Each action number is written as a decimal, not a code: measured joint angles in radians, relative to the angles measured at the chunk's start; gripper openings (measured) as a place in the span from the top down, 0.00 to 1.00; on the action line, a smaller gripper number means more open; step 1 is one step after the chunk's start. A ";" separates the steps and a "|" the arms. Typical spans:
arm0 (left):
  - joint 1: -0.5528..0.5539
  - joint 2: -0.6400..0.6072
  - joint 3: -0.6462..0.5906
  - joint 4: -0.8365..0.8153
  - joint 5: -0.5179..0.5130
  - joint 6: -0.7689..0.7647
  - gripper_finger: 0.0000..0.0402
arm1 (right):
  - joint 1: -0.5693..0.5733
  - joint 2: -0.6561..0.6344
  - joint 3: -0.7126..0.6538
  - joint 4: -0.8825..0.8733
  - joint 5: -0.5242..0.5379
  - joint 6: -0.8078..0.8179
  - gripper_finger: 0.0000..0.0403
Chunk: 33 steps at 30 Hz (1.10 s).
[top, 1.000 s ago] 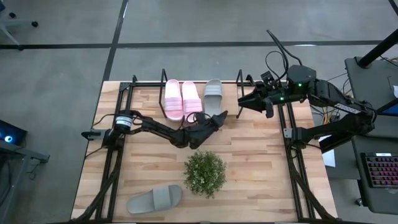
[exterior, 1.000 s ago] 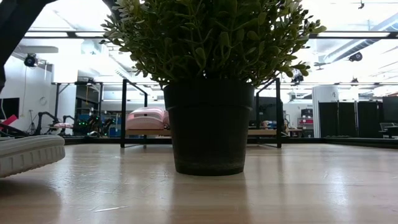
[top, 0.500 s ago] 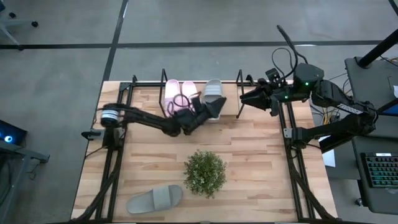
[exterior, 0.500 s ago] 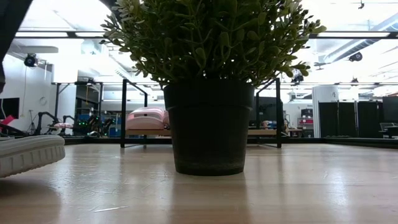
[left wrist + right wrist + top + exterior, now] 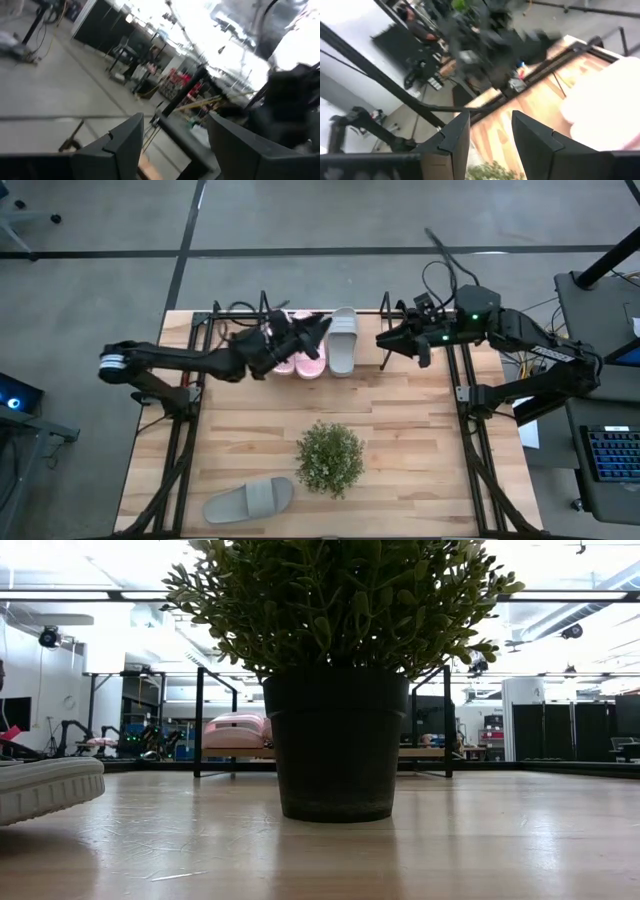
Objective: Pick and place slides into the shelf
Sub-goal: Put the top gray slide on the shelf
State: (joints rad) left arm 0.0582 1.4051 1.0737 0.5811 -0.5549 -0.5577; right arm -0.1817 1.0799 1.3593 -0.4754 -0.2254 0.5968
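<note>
The shelf (image 5: 215, 330) stands along the table's far edge. Two pale pink slides (image 5: 300, 360) and a grey slide (image 5: 343, 342) lie on its board side by side. A second grey slide (image 5: 250, 500) lies sole-down on the tabletop near the front left. My left gripper (image 5: 318, 326) hangs open over the pink slides, level and raised, with nothing between its fingers (image 5: 125, 137). My right gripper (image 5: 384, 340) hovers open just right of the shelf's right rails, and it too holds nothing (image 5: 490, 120).
A bushy green plant (image 5: 330, 458) in a dark pot (image 5: 335, 745) stands mid-table, between the shelf and the loose grey slide (image 5: 45, 790). Black frame rails run along both table sides. The shelf board has bare room right of the grey slide.
My left gripper has risen from the grey slide's near end and swung toward the far left, rolling as it went. It now hangs over the pink slides. The slides on the shelf stay where they were.
</note>
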 joint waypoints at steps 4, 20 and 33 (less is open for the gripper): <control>0.000 -0.065 -0.001 0.001 0.001 0.047 0.49 | -0.001 0.018 -0.028 -0.024 0.034 0.000 0.67; -0.001 -0.215 -0.001 -0.130 0.140 0.067 0.49 | -0.061 0.140 -0.066 -0.198 0.251 0.038 0.74; -0.001 -0.216 -0.001 -0.153 0.162 0.041 0.49 | -0.179 0.268 0.055 -0.358 0.161 -0.180 0.94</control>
State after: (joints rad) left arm 0.0570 1.1894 1.0729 0.4279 -0.3927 -0.5167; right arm -0.3608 1.3478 1.4144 -0.8334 -0.0643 0.4173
